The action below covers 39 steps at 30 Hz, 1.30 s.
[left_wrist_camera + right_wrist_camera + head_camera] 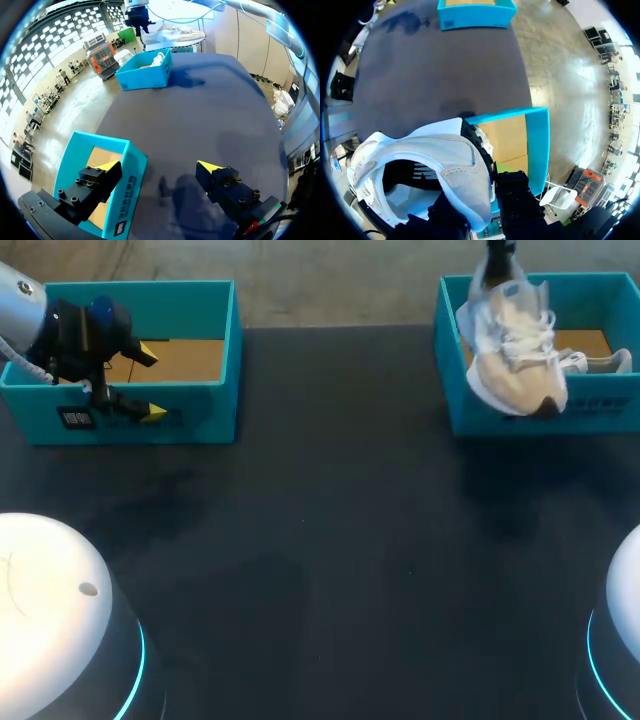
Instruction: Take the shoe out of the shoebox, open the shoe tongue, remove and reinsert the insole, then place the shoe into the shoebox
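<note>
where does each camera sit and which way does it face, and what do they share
Head view: fixed above and behind, looking down on the table; left gripper straddles the front wall of the left shoebox, right gripper holds the shoe above the right shoebox.
Left wrist view: on the left wrist, facing across the table toward the shoe; its open yellow-tipped fingers show.
Right wrist view: on the right wrist, looking down past the gripped shoe into the right shoebox; its dark fingers show.
Shared: all show the shoe and both shoeboxes.

Cream-and-white shoe (515, 355), white laces, dark toe patch. Left shoebox (200, 410) and right shoebox (560, 405): bright teal walls, tan floors. Table (340, 540) near-black. Left gripper (159, 167): black fingers, yellow tips.
</note>
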{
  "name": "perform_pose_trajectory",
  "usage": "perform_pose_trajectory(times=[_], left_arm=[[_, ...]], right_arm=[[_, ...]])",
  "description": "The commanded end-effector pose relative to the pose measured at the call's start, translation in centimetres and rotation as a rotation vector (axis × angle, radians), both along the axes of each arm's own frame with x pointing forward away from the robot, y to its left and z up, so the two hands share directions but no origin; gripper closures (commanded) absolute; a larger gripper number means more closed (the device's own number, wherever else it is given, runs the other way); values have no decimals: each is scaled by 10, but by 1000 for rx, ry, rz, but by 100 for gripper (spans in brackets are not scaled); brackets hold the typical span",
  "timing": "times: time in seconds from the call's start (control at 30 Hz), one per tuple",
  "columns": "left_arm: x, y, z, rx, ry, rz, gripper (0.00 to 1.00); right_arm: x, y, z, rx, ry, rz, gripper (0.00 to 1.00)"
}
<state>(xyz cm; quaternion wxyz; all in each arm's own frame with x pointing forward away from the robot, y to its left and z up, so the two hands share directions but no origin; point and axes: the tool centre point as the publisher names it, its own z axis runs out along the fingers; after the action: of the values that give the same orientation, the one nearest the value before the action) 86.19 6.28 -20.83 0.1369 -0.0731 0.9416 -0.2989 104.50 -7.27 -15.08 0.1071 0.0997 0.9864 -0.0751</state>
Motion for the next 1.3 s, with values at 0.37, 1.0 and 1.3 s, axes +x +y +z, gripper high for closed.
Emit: perform_pose_trajectory(times=[0.37,1.0,1.3], left_arm=[[0,0,0,2,1,-1,0],[0,0,0,2,1,-1,0],[0,0,0,2,1,-1,0]], right_arm=[[55,-61,-9,20,22,1,100],[81,-108,-14,34,20,-24,100],[81,-108,-14,34,20,-24,100]])
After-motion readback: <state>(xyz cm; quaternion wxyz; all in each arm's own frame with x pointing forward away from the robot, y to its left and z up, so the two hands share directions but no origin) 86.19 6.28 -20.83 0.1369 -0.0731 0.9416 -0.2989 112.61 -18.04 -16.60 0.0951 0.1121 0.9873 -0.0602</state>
